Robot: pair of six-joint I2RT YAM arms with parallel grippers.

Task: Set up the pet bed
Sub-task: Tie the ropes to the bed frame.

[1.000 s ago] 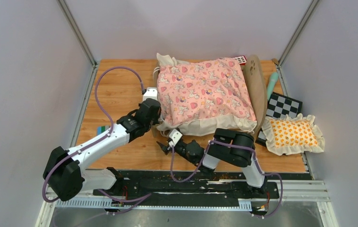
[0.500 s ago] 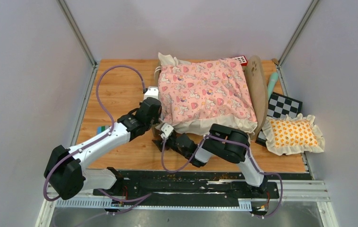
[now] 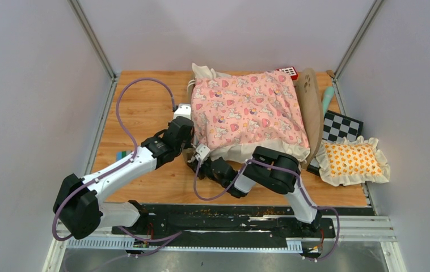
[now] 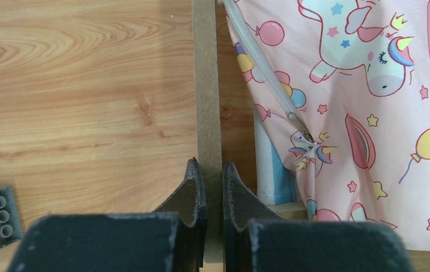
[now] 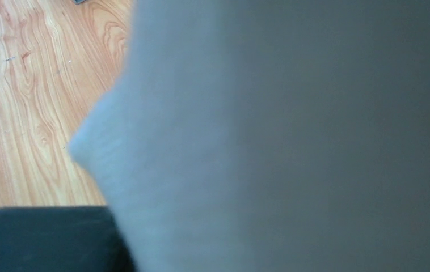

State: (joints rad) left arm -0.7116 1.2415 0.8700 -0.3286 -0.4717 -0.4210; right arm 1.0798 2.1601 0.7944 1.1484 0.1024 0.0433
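Moved since a second before: right tool (image 3: 195, 163), down close to the table by the near left corner of the pet bed (image 3: 247, 113), ending just beside the left tool.

Left tool (image 4: 209, 165): narrow, clamped on the thin wooden side rail (image 4: 206, 85), which ran straight ahead of it.

Quilt (image 4: 371, 113), pink with unicorns: to that tool's right, draped over the frame. Striped mattress (image 4: 269, 170) showed under its edge.

Right tool: width could not be told, as blurred pale cloth filled its camera.

Headboard (image 3: 310, 107): at the end of the bed farthest from both tools.

Pillow (image 3: 351, 160): on the table beyond the headboard, well apart from both tools.
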